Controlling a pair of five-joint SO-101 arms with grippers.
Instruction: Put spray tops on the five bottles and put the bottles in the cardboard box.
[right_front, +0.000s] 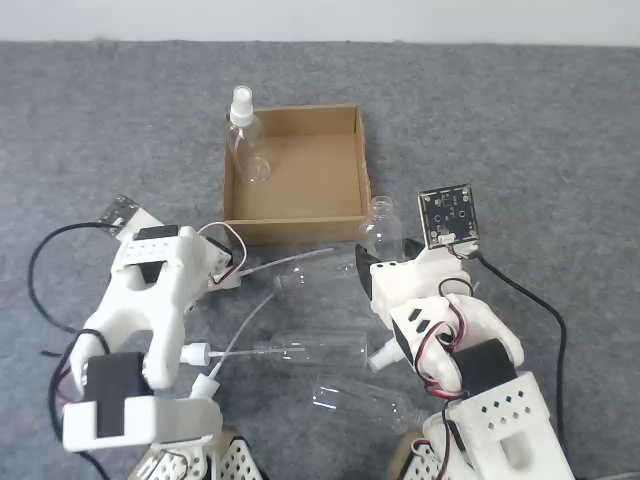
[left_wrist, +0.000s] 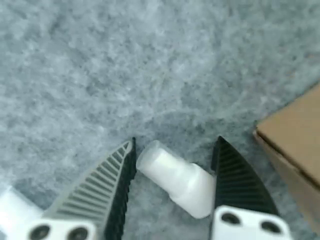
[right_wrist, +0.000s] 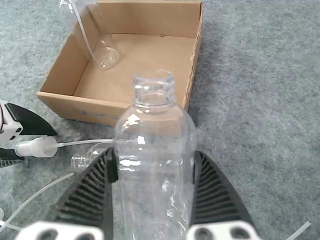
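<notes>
High view: box (right_front: 290, 230) sits far centre, open side up, ready for loading. 1 capped bottle (right_front: 247, 140) stands in its far-left corner, so that one is done. Right claw (right_front: 385, 260) pinches the open bottle (right_front: 380, 228) upright just near-right of the box, neck up, presumably so a top can go on. Left claw (right_front: 228, 268) is low on the carpet (right_front: 520, 130), near-left of the box.

3 lying bottles, uncapped, between the arms: (right_front: 315, 275), (right_front: 320, 350), (right_front: 365, 402). 2 loose tops with tubes sit by the left arm: (right_front: 195, 353), (right_front: 207, 384).

Count: 5 bottles. 4 tops for sure (1 fitted, 1 at the left claw, 2 loose). Can't pick out a fifth.

Left wrist view: claw is spread, one finger either side of the spray top (left_wrist: 175, 177), which lies on the carpet. Looks lined up for a grab, not clamped yet. Box corner is close by.

Right wrist view: claw is pressed onto the open bottle's body. The neck stands clear above the fingers, which leaves room to fit a top. The box is just beyond.
</notes>
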